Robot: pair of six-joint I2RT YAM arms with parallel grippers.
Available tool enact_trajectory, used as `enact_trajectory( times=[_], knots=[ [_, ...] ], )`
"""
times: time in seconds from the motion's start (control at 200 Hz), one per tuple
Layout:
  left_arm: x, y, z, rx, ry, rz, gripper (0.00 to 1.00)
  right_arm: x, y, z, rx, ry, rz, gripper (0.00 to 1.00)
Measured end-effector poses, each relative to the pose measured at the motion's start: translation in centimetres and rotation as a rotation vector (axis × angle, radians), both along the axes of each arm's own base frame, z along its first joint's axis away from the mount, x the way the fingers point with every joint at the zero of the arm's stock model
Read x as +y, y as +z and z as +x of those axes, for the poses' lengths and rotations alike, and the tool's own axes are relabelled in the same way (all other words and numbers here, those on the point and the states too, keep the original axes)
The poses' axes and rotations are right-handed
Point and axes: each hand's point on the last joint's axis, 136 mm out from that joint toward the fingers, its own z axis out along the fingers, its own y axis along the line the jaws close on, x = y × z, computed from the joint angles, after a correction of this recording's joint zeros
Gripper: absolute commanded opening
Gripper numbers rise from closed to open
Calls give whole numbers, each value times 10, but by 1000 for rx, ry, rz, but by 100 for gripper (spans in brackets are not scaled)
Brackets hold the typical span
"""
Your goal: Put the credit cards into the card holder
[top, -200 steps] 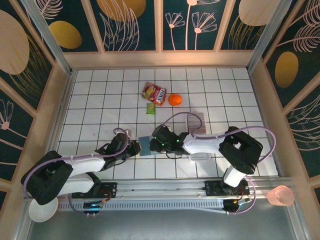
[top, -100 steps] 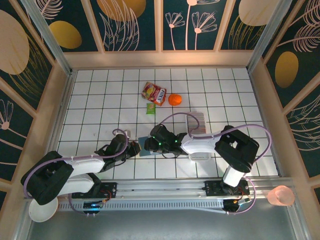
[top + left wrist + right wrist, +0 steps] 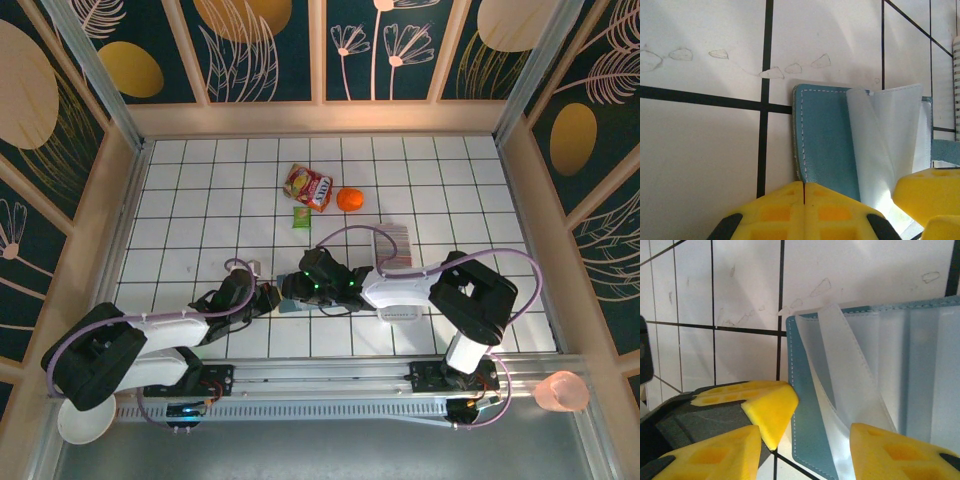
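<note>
The teal card holder (image 3: 825, 135) lies open on the white tiles, its clear inner sleeves (image 3: 860, 370) curling upward. My left gripper (image 3: 804, 186) is shut, with its yellow tips on the holder's near corner. My right gripper (image 3: 805, 452) is open and straddles the clear sleeves, with no card between its fingers; one of its fingers (image 3: 927, 192) shows at the holder's right side. From above, both grippers meet over the holder (image 3: 287, 305), left gripper (image 3: 268, 298), right gripper (image 3: 297, 288). The credit cards (image 3: 392, 240) sit in a stack to the right, behind my right arm.
A long clear tray (image 3: 402, 312) lies under my right forearm. A red snack bag (image 3: 308, 186), an orange (image 3: 349, 199) and a small green packet (image 3: 300, 217) lie farther back. A white bowl (image 3: 85, 420) and a pink cup (image 3: 561, 391) sit off the tiles, near the front rail.
My right gripper has slid left over the card holder, covering more of it. The left gripper has stayed shut in place.
</note>
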Motion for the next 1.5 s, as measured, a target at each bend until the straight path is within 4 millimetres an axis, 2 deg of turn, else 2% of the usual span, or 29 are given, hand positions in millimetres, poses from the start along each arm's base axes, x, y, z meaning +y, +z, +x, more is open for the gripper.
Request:
enact_trajectory(
  times=[0.796,1.036,1.111,1.306,1.496],
  knots=[
    [3,5,-3,-11,14,-27,6,9,7,-3,36,-14,90,50],
    [5,13,-3,-35,21,-45,10,9,7,-3,45,-24,93,55],
    [5,18,-2,-49,25,-55,12,9,7,-3,47,-25,93,63],
    [8,28,-1,-82,44,-76,18,9,7,-3,48,-27,94,66],
    [12,30,-1,-95,65,-82,18,9,7,-2,50,-27,95,66]
  ],
)
